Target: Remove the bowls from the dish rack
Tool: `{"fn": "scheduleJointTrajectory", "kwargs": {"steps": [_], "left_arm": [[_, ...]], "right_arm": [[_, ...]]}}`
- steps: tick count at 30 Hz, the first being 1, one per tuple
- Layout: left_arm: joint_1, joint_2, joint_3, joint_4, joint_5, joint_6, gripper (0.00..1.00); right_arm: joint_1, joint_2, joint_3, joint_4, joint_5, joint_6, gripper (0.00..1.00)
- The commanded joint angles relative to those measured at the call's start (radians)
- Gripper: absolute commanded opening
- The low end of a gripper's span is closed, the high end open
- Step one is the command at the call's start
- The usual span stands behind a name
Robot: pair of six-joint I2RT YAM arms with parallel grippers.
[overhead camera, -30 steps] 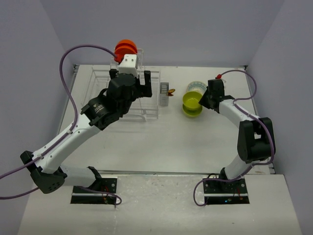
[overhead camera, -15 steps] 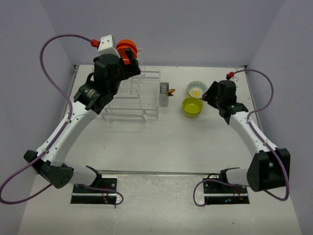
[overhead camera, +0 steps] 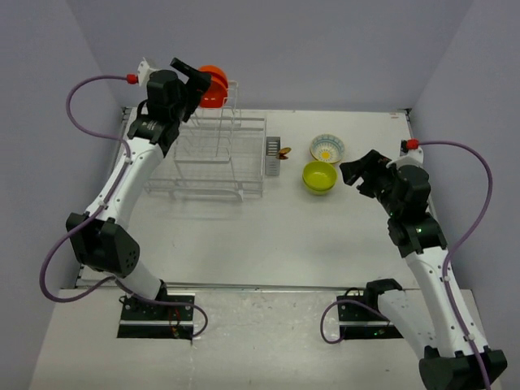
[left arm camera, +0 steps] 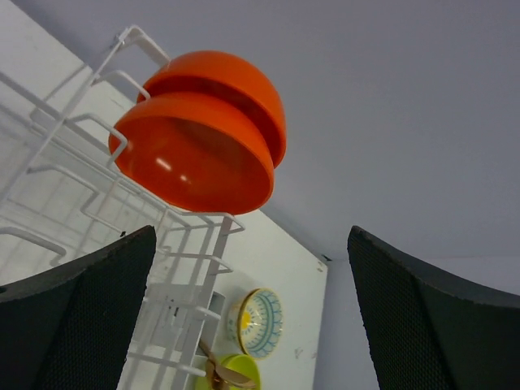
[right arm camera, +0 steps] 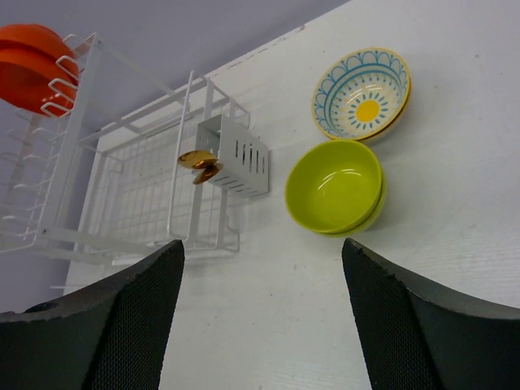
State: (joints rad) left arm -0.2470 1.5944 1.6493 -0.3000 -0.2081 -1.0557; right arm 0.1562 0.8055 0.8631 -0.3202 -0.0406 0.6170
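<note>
Two orange bowls (overhead camera: 213, 85) stand on edge in the upper tier of the white dish rack (overhead camera: 215, 154), seen close in the left wrist view (left arm camera: 203, 138). My left gripper (overhead camera: 193, 81) hangs open just left of them, its jaws (left arm camera: 248, 244) holding nothing. On the table right of the rack, two lime-green bowls (overhead camera: 319, 177) sit stacked (right arm camera: 335, 187). A flower-patterned bowl (overhead camera: 327, 148) rests just behind them (right arm camera: 363, 93). My right gripper (overhead camera: 361, 172) is open and empty, a little right of the green stack (right arm camera: 262, 248).
A grey cutlery basket (overhead camera: 272, 156) with golden spoons (right arm camera: 199, 162) hangs on the rack's right end. The rack's lower tier (right arm camera: 138, 187) holds no bowls. Walls close off the table at the back and sides.
My right gripper opened, left a green bowl on the stack and drew back to the right. My left arm moved from over the lower rack to the orange bowls on top.
</note>
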Motion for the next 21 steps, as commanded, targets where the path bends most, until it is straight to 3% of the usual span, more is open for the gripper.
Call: {"fn": "scheduleJointTrajectory", "kwargs": {"steps": [1,5,11,13,16,19,21], "left_arm": [[-0.009,0.034,-0.032,0.162,0.016,-0.219,1.00],[-0.009,0.088,-0.057,0.229,-0.020,-0.299,0.96],[-0.009,0.165,-0.042,0.282,-0.069,-0.336,0.80],[-0.009,0.189,-0.034,0.357,-0.068,-0.329,0.67],[-0.009,0.220,-0.005,0.357,-0.070,-0.334,0.54],[-0.009,0.236,-0.003,0.349,-0.076,-0.354,0.45],[-0.009,0.236,-0.014,0.351,-0.088,-0.366,0.45]], "right_arm": [[-0.003,-0.046,-0.044,0.007,-0.059,-0.014,0.79],[-0.004,-0.028,-0.059,0.004,-0.039,-0.039,0.79],[-0.003,-0.038,-0.072,0.012,-0.062,-0.043,0.79],[-0.003,-0.046,-0.082,0.026,-0.061,-0.045,0.79],[-0.003,-0.045,-0.099,0.041,-0.068,-0.043,0.79],[-0.003,-0.035,-0.098,0.041,-0.082,-0.045,0.79],[-0.003,-0.038,-0.098,0.044,-0.087,-0.043,0.79]]}}
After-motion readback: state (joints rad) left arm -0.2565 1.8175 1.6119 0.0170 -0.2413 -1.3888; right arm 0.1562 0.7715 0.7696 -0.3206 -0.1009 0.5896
